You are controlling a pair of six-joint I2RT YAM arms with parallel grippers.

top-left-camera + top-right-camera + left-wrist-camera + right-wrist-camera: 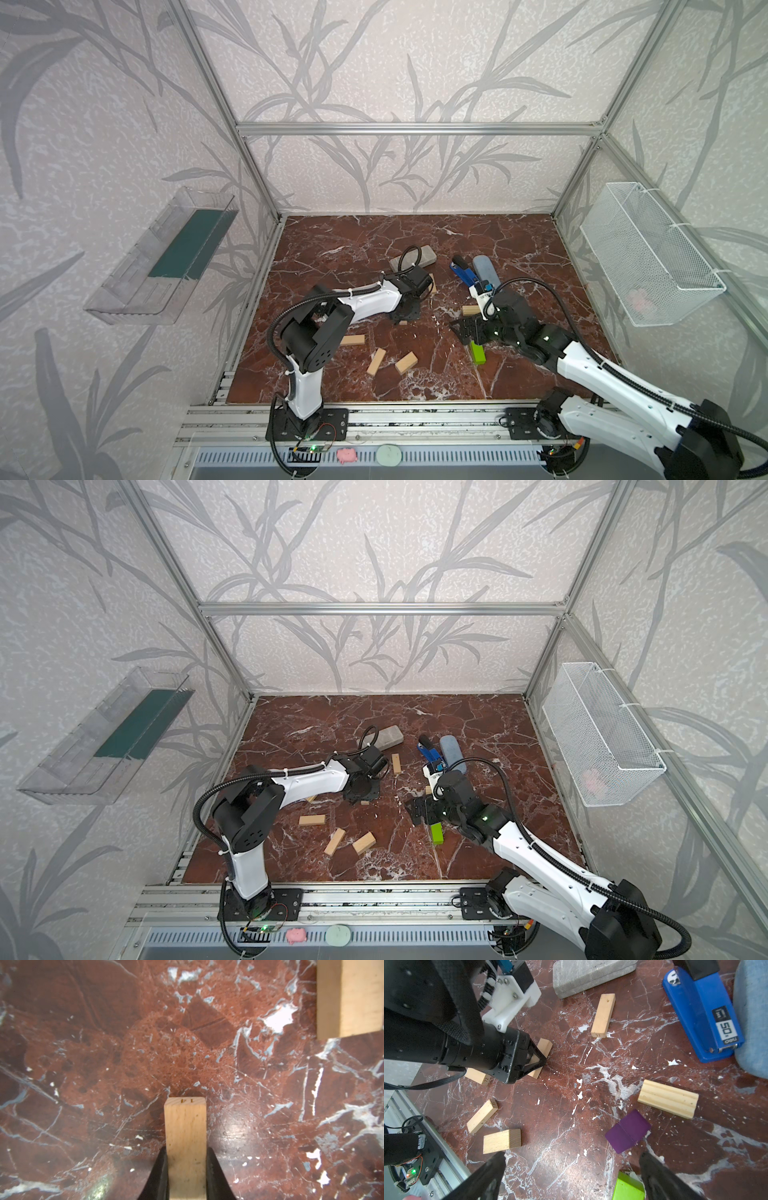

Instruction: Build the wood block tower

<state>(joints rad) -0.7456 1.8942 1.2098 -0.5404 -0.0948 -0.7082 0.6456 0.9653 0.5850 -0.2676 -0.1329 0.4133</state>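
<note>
Your left tool (186, 1152), clenched on a pale wood block (185, 1124), your right tool (572, 1159), released and empty, purple block (628, 1131) and lime green block (629, 1188) near one fingertip.

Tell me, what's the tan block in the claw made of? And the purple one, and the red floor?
The pale block in the left gripper looks like bare, unpainted wood: grain lines show. The purple block is evenly coloured and matte, probably painted wood, maybe plastic. The tabletop looks like polished red marble with white veins and glare; it could be a printed sheet.
</note>
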